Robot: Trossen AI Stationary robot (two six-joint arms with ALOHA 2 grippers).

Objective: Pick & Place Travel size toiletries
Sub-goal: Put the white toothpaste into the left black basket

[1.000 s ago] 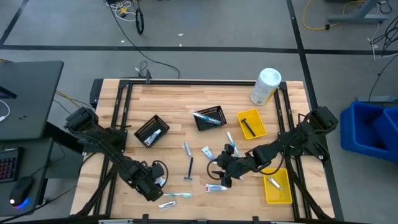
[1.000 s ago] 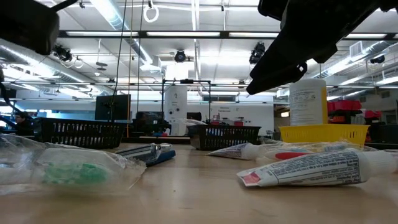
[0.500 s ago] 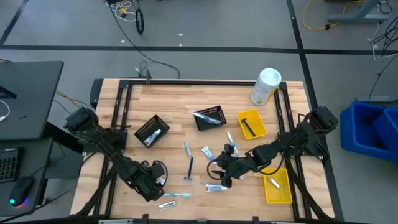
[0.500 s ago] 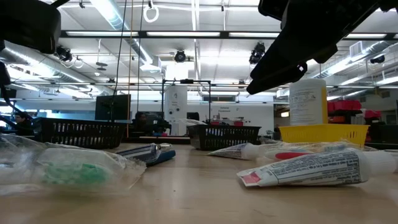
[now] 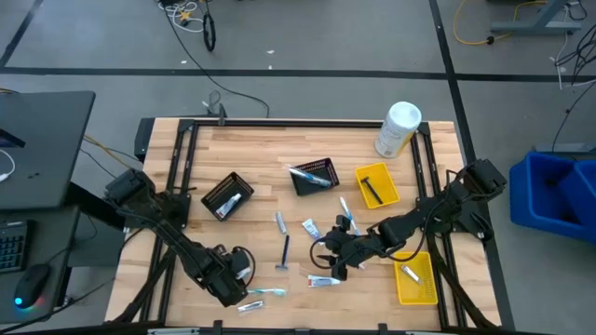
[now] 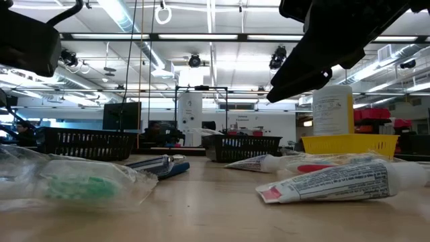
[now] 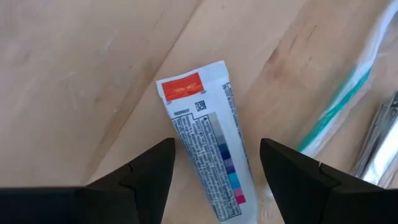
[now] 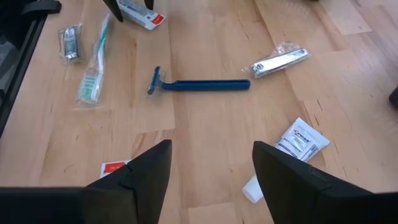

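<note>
My left gripper (image 5: 238, 272) is open near the table's near-left part, one finger on either side of a white toothpaste tube (image 7: 205, 140) with a red end, not touching it. The tube lies flat on the wood. Beside it lie a wrapped green toothbrush (image 7: 339, 102) and a silvery packet (image 7: 380, 134). My right gripper (image 5: 334, 264) is open above the near middle of the table. Before it lie a blue razor (image 8: 199, 84), a silvery packet (image 8: 280, 61), a white-blue tube (image 8: 295, 142) and a red-ended tube (image 8: 115, 168).
Two black mesh baskets (image 5: 228, 194) (image 5: 315, 174) and a yellow tray (image 5: 377, 184) stand toward the far side. A second yellow tray (image 5: 416, 279) is at the near right and a white canister (image 5: 399, 128) at the far right. Bare wood lies left of the baskets.
My left gripper has come down a little over the toothpaste tube, still open. The right arm and the items on the table have kept still.
</note>
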